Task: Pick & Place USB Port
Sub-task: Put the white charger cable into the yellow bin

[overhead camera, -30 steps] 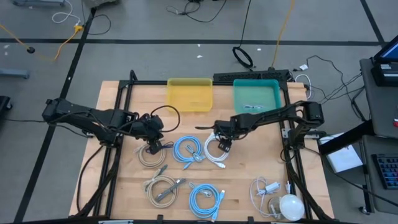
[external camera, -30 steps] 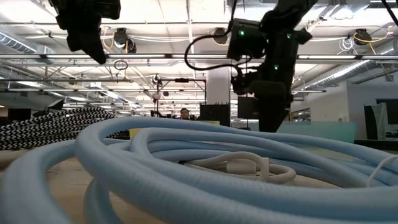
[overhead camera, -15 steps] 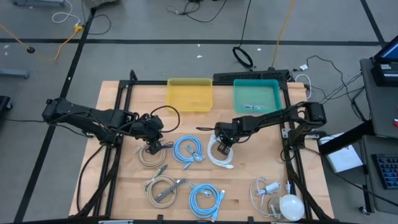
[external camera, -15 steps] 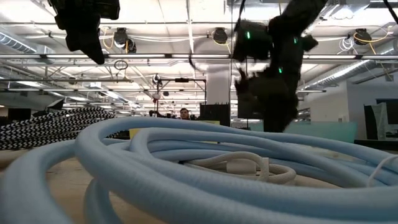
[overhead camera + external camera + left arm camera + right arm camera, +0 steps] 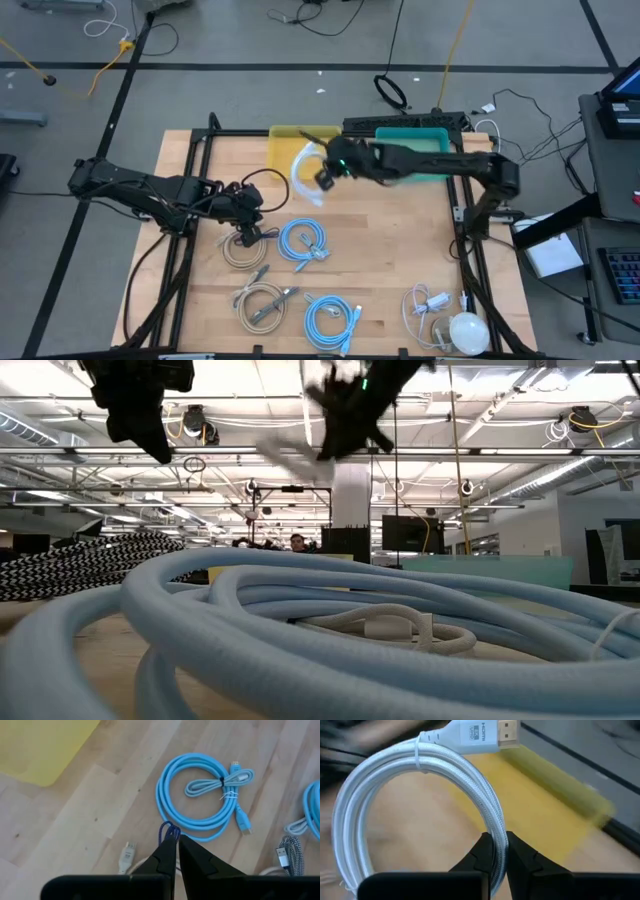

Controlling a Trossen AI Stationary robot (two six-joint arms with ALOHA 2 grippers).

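My right gripper (image 5: 326,176) is up in the air by the yellow bin (image 5: 290,150), shut on a coiled white cable (image 5: 305,172). That cable (image 5: 420,805) is tied with a white strap and ends in a white plug with a gold tip (image 5: 485,732). In the low view it (image 5: 290,455) shows blurred beside the gripper (image 5: 350,420), well above the table. My left gripper (image 5: 243,236) hangs over a beige cable coil (image 5: 238,252) at the table's left, shut on nothing. My left gripper is shut and empty, pointing down at the table, where a dark-blue braided loop lies beyond its two fingertips. The rest of that cord is hidden under the fingers. My right gripper pinches the bundled strands of the white coil (image 5: 498,845) between its two fingers, across the strands. The coil is lifted clear of the table and stands out beyond the fingertips, plug end farthest away.
A teal bin (image 5: 412,150) with a cable inside stands right of the yellow one. Light-blue coils (image 5: 303,241) (image 5: 330,320), a beige coil (image 5: 262,305) and a white cable with a round white object (image 5: 445,318) lie on the wooden table. Bare wood shows at middle right.
My right gripper has shut on the white coil at the table's middle, lifted it clear, and swung up and toward the far edge and left, to the yellow bin. The coil has left the table with it.
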